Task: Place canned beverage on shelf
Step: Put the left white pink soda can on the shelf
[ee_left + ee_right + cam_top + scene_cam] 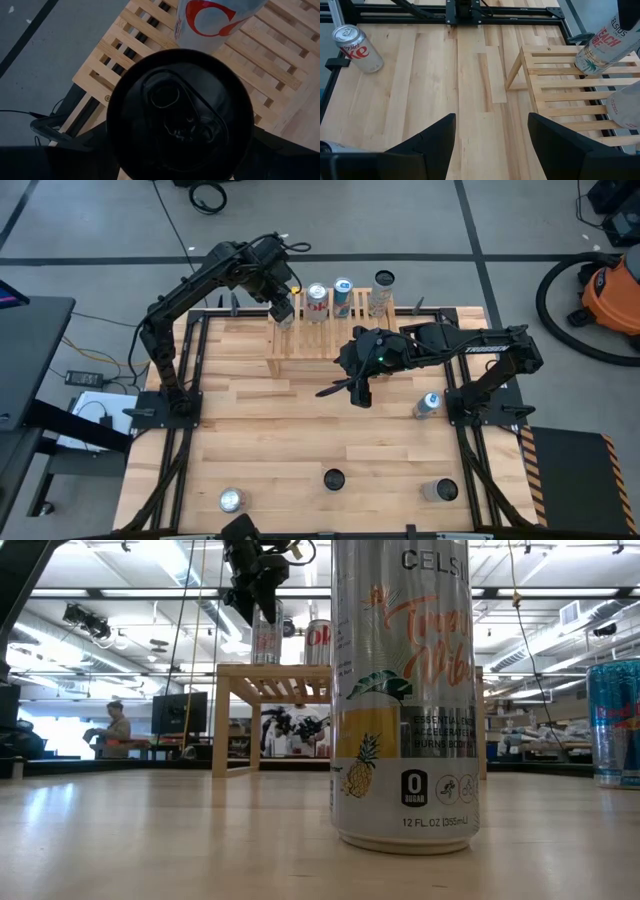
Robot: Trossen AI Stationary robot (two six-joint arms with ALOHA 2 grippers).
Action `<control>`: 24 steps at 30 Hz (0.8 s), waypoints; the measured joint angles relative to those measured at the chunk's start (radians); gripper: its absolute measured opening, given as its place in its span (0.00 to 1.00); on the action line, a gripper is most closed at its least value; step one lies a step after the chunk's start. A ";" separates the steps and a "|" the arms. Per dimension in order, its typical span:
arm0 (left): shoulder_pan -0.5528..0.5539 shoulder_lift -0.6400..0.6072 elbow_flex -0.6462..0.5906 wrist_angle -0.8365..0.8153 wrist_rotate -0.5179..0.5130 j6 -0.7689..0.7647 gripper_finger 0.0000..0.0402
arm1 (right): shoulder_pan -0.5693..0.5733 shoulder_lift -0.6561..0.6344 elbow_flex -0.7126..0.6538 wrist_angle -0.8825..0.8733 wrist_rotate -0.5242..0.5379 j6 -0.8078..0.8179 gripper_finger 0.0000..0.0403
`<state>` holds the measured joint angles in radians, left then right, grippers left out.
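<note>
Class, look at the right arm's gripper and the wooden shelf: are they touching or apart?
Apart. The right wrist view shows the open right gripper over bare table, with tabletop between its fingers and the shelf; the high view agrees.

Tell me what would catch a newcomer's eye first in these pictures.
The tall Celsius can standing right before the low camera fills that view. Behind it, the left gripper is at the left end of the wooden shelf, closed around a can, beside other cans already standing there. The right gripper hangs open over the table's middle.
</note>
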<state>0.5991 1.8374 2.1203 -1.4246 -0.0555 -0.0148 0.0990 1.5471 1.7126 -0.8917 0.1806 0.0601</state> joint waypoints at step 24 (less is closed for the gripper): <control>-0.003 0.002 -0.001 0.026 0.000 0.011 0.71 | 0.000 0.000 0.000 0.000 0.000 0.000 0.64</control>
<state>0.5961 1.8393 2.1189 -1.3991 -0.0559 -0.0040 0.0990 1.5471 1.7126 -0.8913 0.1806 0.0601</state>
